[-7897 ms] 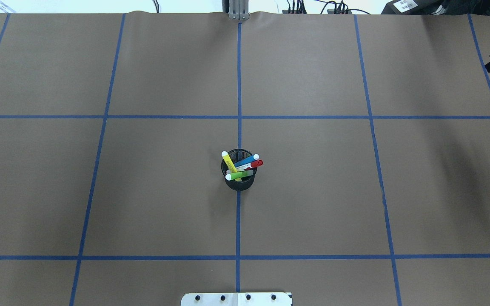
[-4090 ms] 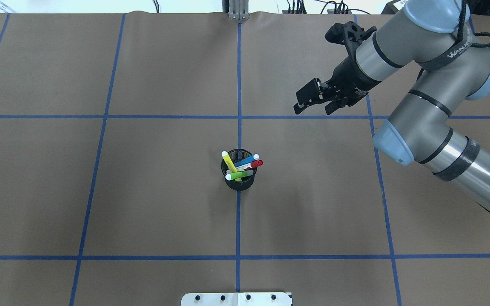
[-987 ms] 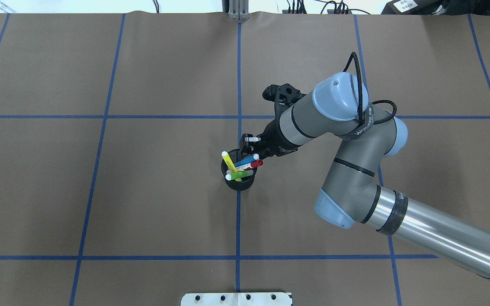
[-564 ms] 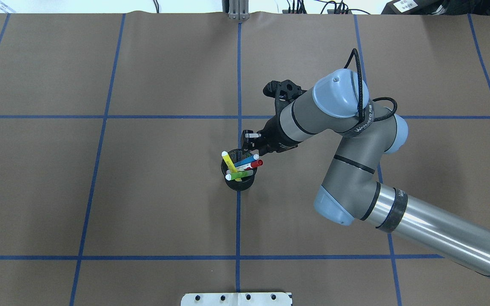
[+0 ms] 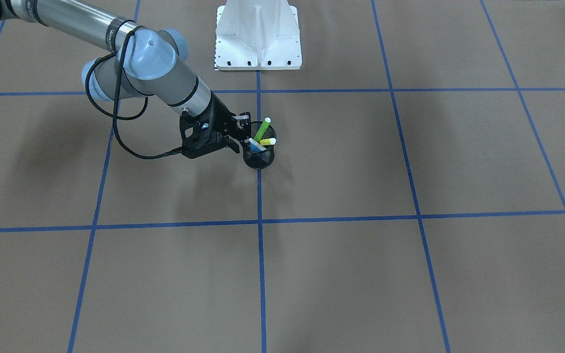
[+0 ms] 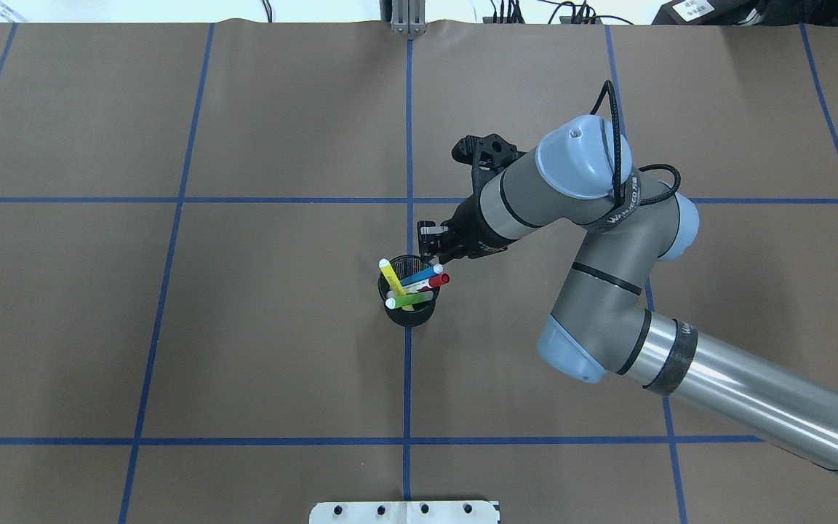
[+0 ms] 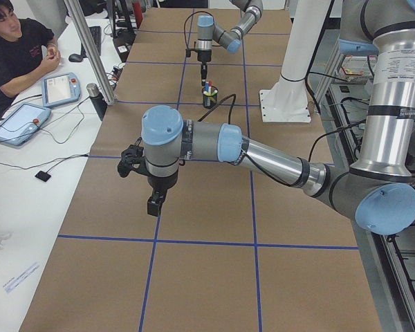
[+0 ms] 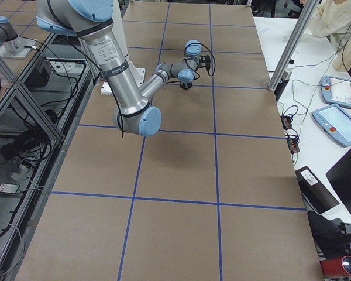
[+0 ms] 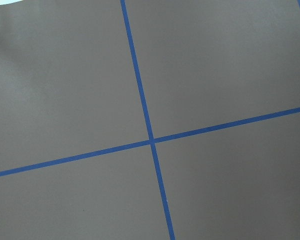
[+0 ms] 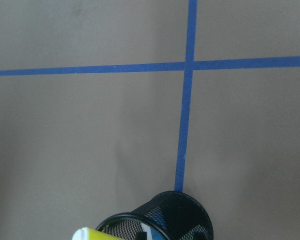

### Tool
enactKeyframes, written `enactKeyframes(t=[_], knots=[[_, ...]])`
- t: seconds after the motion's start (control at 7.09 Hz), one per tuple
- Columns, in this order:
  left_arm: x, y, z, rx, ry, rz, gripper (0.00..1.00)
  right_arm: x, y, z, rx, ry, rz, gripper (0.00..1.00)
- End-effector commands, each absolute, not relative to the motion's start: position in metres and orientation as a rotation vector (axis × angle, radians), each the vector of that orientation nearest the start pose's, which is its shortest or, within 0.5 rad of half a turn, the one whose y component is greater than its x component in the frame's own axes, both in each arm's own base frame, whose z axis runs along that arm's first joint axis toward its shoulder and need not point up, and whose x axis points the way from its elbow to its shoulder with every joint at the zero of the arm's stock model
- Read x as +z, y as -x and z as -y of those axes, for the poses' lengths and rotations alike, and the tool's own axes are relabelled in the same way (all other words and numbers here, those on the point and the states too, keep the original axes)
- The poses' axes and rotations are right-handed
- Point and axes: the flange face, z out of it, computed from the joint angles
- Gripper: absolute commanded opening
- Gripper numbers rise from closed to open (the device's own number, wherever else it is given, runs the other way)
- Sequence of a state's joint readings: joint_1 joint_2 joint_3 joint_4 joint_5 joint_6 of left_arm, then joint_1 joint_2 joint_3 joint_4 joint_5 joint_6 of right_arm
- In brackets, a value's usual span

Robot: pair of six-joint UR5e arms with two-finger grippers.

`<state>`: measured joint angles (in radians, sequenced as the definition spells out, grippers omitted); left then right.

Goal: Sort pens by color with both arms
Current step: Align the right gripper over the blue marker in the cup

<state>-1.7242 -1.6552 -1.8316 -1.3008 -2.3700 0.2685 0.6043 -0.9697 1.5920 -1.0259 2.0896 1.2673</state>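
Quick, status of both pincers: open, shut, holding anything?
Left pincer: open, holding nothing.
Right pincer: partly shut, cannot tell if it holds anything, beside the cup.

The tabletop is covered in matte brown paper, divided into large rectangles by blue tape lines. The paper's far edge ripples slightly where it meets a pale strip with black cables and plugs. The light is even and diffuse, leaving only soft, blurred shadows on the paper. Along the operators' side runs a white side table carrying two teach pendants, loose wires and a dark bottle. A person in a black shirt sits at it. Slanted aluminium posts rise beside the tabletop's edge. On the opposite side, an open metal frame holds tangled cabling below tabletop level.
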Motion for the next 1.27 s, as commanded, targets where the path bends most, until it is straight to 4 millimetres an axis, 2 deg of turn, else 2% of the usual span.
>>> enactKeyframes(t=[0.0,0.14,0.56,0.71,1.13], knots=[[0.5143,0.1391,0.4946,0.139,-0.238,-0.767,0.99,0.2300,0.5126,0.4534,-0.043,-0.083,1.215,0.34],[0.5136,0.1391,0.4945,0.140,-0.240,-0.766,0.99,0.2300,0.5133,0.4526,-0.046,-0.083,1.215,0.41],[0.5143,0.1391,0.4946,0.139,-0.238,-0.767,0.99,0.2274,0.5168,0.4474,-0.048,-0.075,1.221,0.42],[0.5143,0.1391,0.4946,0.139,-0.238,-0.767,0.99,0.2271,0.5166,0.4460,-0.048,-0.074,1.222,0.40],[0.5143,0.1391,0.4946,0.139,-0.238,-0.767,0.99,0.2285,0.5161,0.4457,-0.048,-0.073,1.221,0.22]])
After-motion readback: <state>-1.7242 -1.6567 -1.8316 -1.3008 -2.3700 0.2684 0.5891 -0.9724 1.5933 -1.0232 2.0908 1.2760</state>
